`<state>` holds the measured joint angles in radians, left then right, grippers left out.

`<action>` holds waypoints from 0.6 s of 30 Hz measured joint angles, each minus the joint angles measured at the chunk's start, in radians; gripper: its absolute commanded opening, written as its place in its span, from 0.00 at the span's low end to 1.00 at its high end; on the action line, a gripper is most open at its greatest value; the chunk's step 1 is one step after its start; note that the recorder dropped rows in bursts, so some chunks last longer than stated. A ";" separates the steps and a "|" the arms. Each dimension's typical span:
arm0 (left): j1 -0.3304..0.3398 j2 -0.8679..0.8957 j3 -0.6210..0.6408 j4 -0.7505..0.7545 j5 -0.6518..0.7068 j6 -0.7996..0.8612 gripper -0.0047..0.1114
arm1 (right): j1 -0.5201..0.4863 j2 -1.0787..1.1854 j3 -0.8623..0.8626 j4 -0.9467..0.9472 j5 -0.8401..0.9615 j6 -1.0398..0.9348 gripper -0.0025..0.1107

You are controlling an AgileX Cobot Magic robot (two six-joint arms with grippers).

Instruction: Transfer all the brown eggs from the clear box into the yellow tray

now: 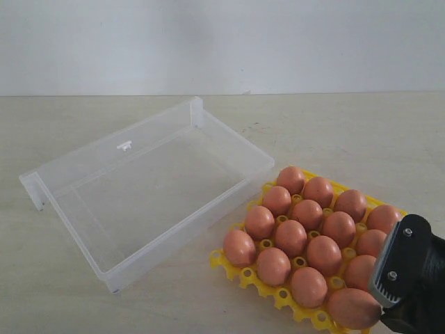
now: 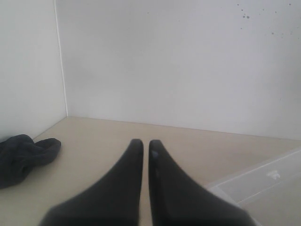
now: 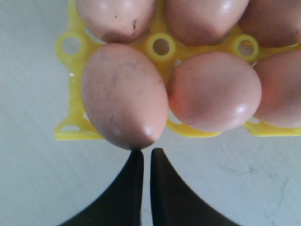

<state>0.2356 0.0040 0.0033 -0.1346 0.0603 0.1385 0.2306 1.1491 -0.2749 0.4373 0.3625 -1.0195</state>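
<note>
The shallow rectangular box of clear plastic (image 1: 149, 188) sits on the left of the pale beige desk (image 1: 334, 132), turned at an angle. Just beside its right corner, nearer and to the right, lies the bright yellow plastic lattice tray (image 1: 281, 296). Every one of the smooth pinkish-brown oval eggs (image 1: 306, 214) in view is in this tray, packed in rows of four that cover its cups.

The egg at the tray's near-right corner (image 1: 353, 308) lies on its side, and its narrow end reaches out past the yellow edge. The right claw (image 3: 143, 151) is right at that narrow end. Its two black fingers are pressed together with only a thin slit between them and hold nothing. It is not clear whether a fingertip touches the shell. In the exterior view the right arm's black wrist (image 1: 414, 268) stands just right of that corner egg.

The left claw (image 2: 142, 142) is also drawn narrow and holds nothing. It hangs over bare desk, well away from the tray, and a corner of the clear box shows close by. A crumpled dark cloth (image 2: 23, 157) lies on the desk by the corner of the white walls.
</note>
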 measured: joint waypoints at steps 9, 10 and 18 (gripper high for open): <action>0.000 0.000 0.000 0.000 0.000 0.000 0.08 | 0.000 0.000 0.002 0.045 -0.014 0.000 0.02; 0.000 0.000 0.000 0.000 0.000 0.000 0.08 | 0.000 0.000 0.002 0.046 -0.016 0.000 0.02; 0.000 0.000 0.000 0.000 0.000 0.000 0.08 | 0.000 0.000 -0.019 0.073 -0.003 0.000 0.02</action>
<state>0.2356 0.0040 0.0033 -0.1346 0.0603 0.1385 0.2306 1.1491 -0.2935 0.5102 0.3592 -1.0195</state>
